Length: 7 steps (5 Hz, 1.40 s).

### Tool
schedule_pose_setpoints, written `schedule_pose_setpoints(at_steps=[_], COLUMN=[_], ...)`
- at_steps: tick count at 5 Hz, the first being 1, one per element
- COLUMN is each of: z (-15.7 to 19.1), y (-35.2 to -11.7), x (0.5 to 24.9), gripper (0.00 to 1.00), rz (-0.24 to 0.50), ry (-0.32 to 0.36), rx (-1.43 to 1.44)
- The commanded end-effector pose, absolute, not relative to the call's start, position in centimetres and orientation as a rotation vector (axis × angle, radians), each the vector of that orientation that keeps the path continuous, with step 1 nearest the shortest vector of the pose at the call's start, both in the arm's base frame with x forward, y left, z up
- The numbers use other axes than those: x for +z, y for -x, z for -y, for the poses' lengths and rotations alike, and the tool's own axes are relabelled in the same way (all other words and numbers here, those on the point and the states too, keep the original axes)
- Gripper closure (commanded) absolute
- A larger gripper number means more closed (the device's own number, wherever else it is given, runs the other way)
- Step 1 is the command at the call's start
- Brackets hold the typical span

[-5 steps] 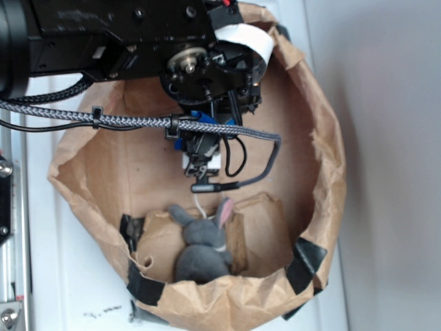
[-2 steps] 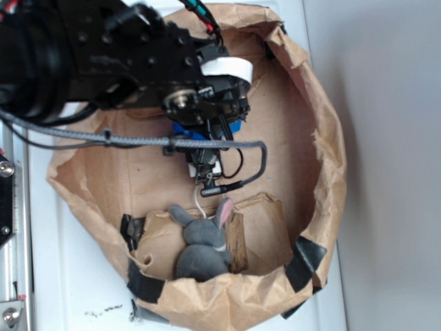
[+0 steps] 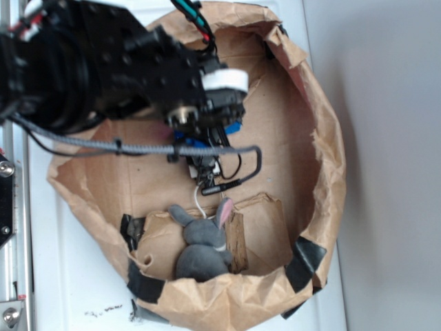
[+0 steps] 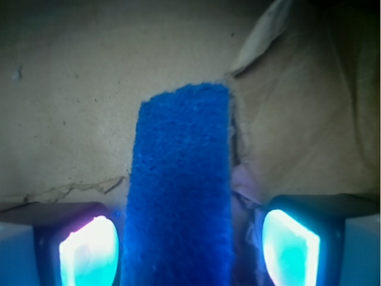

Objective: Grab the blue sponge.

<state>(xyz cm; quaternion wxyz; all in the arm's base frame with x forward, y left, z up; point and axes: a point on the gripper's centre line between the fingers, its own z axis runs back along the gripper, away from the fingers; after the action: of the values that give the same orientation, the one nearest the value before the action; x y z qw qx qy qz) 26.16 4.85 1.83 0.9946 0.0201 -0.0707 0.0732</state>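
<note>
Claw [image 4: 190, 244] spread wide astride the blue sponge [image 4: 181, 190] inside the paper bag [image 3: 324, 172].

In the wrist view, two glowing pads [image 4: 89, 253] stood clear of the sponge on either side, gripping nothing. The fuzzy, thin blue strip ran lengthwise straight away from the camera, over creased brown paper. From outside, the black arm [image 3: 103, 69] hid most of the sponge; nearer the taped rim lay a grey plush rabbit [image 3: 201, 248]. The bag sat on a white worktop [image 3: 69, 276].
</note>
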Motion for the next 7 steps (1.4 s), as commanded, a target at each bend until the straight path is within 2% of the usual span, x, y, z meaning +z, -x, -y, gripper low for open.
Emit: schedule_pose_setpoints(at_steps=[1, 3, 4, 5, 6, 7], z=[-4.3, -4.8, -4.8, -4.4, -4.0, -3.5], y=[-26.7, -26.8, -27.0, -27.0, -26.4, -25.7], x=[2.3, 2.8, 4.2, 7.9, 12.1, 15.4], gripper=[1.0, 1.0, 1.0, 1.0, 1.0, 1.0], rz=[0.204, 0.215, 0.233, 0.251, 0.23, 0.161], ry=[-0.072, -0.066, -0.045, 0.008, 0.028, -0.019], rx=[0.163, 0.192, 0.205, 0.194, 0.164, 0.17])
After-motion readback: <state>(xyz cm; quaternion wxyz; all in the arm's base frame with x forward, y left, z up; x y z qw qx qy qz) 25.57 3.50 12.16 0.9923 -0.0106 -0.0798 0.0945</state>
